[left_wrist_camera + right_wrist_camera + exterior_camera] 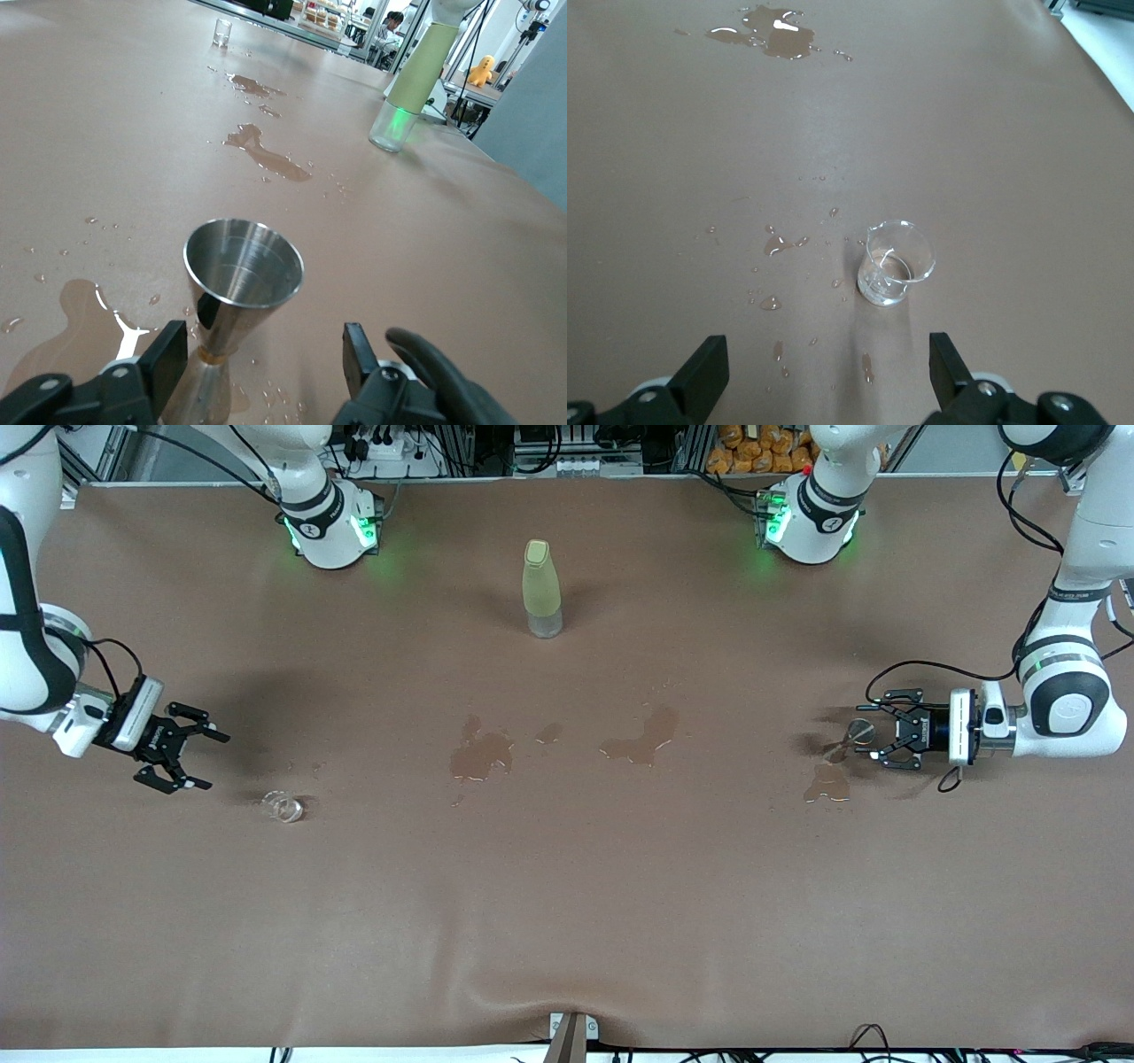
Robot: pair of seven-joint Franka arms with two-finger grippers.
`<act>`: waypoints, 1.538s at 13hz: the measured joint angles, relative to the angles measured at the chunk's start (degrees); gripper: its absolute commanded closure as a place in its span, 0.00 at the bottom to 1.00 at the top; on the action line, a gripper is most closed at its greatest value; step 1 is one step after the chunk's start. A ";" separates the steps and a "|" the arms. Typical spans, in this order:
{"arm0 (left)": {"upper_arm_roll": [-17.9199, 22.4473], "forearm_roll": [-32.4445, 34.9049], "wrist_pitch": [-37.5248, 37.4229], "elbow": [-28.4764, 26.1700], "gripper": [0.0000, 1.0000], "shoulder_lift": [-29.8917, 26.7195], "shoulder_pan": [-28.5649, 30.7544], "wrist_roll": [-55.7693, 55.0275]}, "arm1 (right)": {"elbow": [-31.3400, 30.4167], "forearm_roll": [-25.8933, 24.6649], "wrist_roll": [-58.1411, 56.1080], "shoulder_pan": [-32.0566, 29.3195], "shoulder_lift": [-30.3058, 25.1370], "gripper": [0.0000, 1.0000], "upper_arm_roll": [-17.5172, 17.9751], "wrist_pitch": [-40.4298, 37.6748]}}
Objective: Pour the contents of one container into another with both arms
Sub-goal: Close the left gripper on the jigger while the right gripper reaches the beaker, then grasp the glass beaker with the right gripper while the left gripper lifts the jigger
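A steel jigger (853, 736) (244, 266) stands upright on the brown table toward the left arm's end. My left gripper (868, 732) (263, 359) is low over the table with its jaws on either side of the jigger's lower cone. One pad (168, 354) is close against the jigger; the other is well apart from it. A small clear glass beaker (283, 807) (893, 264) stands toward the right arm's end. My right gripper (211, 760) (826, 363) hangs open just short of the beaker, with nothing between its fingers.
A tall pale yellow-green bottle (540, 589) (416, 80) stands mid-table near the robots' bases. Wet puddles lie on the mat (478, 755) (640, 740), and one puddle (827, 782) sits beside the jigger. Droplets dot the mat near the beaker.
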 measured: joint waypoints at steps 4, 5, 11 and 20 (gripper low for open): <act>-0.03 -0.88 0.42 0.00 0.25 0.42 -0.46 0.08 | 0.01 7.69 -4.80 -0.96 4.62 0.00 -0.01 -1.95; -0.03 -0.92 0.83 0.00 0.25 0.54 -0.54 0.09 | 0.06 9.38 -5.31 -1.05 5.89 0.00 -0.01 -2.84; -0.06 -2.06 1.78 0.01 0.32 1.48 -0.87 0.48 | 1.45 15.42 -6.90 -1.52 11.91 0.00 0.01 -7.65; -0.36 -2.82 2.59 0.25 0.54 2.04 -1.03 0.59 | 2.92 24.16 -8.46 -3.48 16.79 0.00 0.01 -13.00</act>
